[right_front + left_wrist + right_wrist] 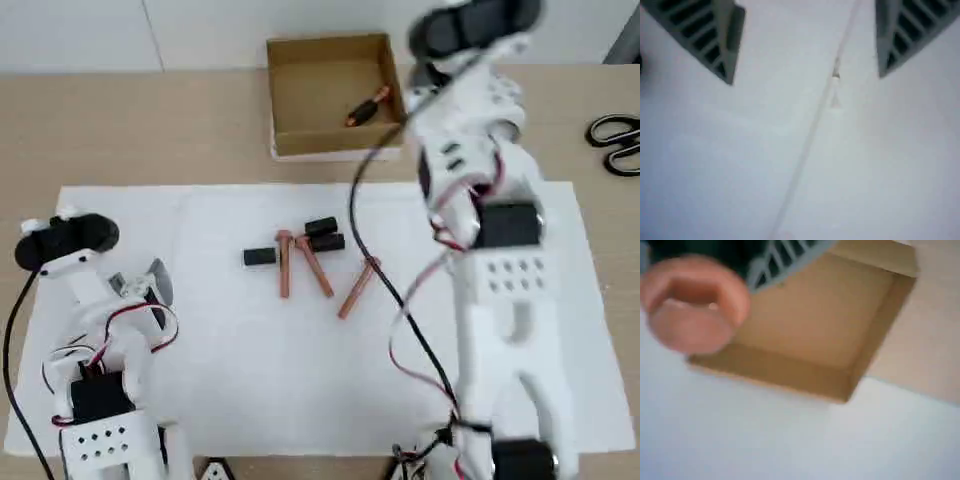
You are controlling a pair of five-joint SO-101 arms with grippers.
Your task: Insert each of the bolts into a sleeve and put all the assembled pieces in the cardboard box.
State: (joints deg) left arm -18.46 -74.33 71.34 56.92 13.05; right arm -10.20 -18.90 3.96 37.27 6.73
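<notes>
The cardboard box stands at the table's far edge. My right gripper hovers over its right side, shut on an assembled piece, a copper bolt in a black sleeve. In the right wrist view the bolt's head looms close above the box's floor, beside a grey finger. Three loose copper bolts and three black sleeves lie on the white paper. My left gripper is open low over the paper at the left, holding nothing.
Scissors lie on the bare table at the far right. The right arm's black cable trails across the paper near the rightmost bolt. A crease runs through the paper under the left gripper.
</notes>
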